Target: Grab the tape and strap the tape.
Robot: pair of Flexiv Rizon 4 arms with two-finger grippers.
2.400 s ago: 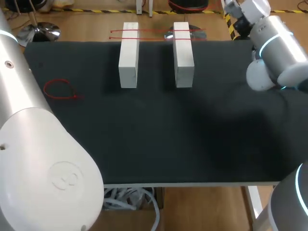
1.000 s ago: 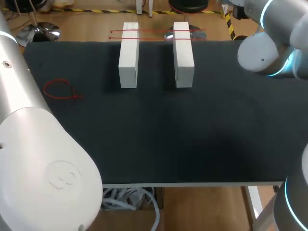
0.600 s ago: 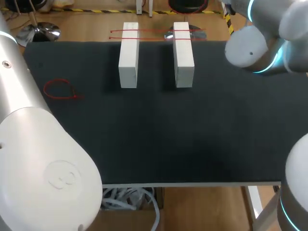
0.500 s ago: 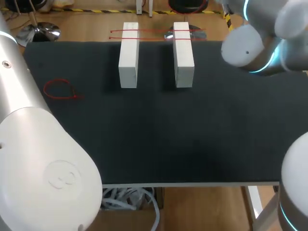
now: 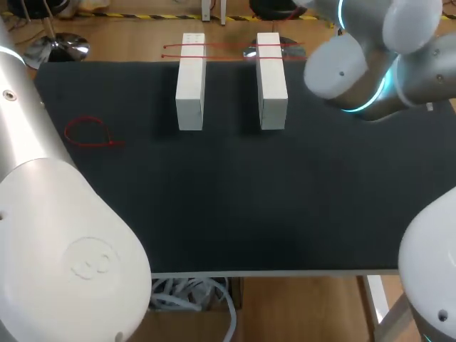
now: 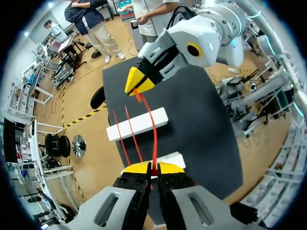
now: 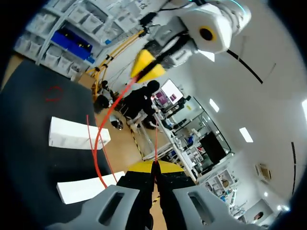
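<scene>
Pinching the tape [image 5: 228, 45] at both ends was the setup. The left gripper [image 6: 153, 167] had its yellow tips pressed together on a red strand, and the right gripper [image 7: 154, 166] was clamped the same way on its other end. Each showed in the other's wrist view, so they faced each other above the blocks, lifted off the table [image 5: 249, 206].

The two white blocks [image 5: 191, 82] lay side by side near the table's far edge, with a gap between them. Unused tape crossed the far ends of both as two thin red lines. In the left wrist view a further red run went from the right gripper back to the left gripper's tips. In the right wrist view a strand curved from the left gripper down toward the blocks.

Judgement: the grab step looked done and the strapping was under way. The ends were probably held high and apart to keep the tape taut around the blocks and stop it slipping off their ends. The blocks likely served as a stand for the unused tape, set parallel so the strands could lie across both.

A spare red loop [image 5: 87, 132] lay near the table's left edge, well apart from the blocks, with neither gripper near it.
</scene>
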